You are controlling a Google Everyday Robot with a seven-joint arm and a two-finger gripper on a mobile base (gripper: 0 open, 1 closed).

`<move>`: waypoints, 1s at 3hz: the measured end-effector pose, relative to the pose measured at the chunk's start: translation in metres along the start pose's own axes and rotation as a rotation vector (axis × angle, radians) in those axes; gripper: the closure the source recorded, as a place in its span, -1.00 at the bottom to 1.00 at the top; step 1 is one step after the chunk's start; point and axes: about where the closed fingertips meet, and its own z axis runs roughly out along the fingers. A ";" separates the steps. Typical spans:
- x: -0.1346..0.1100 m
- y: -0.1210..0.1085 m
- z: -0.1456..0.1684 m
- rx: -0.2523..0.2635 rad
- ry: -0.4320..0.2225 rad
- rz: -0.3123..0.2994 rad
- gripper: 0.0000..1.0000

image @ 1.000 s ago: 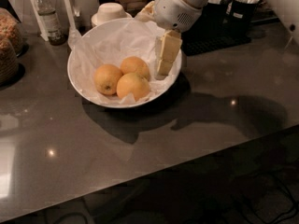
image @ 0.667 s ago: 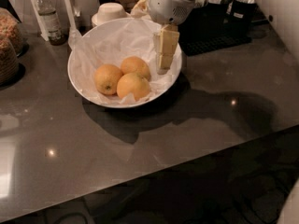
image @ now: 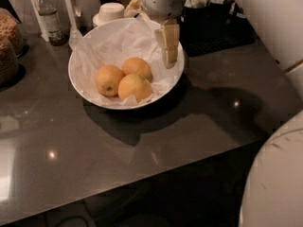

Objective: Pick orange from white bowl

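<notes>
Pick pending: gripper (image: 168, 56) hangs over white bowl (image: 171, 83), right side; its opening cannot be told. Orange (image: 138, 68) untouched among 3.

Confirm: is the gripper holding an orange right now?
No. The gripper hangs over the white bowl's right side, apart from the nearest orange lying inside.

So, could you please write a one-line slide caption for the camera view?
The gripper hangs over the right side of the white bowl, beside three oranges on crumpled paper.
</notes>
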 end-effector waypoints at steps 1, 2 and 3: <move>0.003 -0.002 0.020 -0.013 -0.039 -0.015 -1.00; 0.003 -0.005 0.034 0.011 -0.099 0.015 -1.00; 0.002 -0.006 0.035 0.015 -0.100 0.015 -1.00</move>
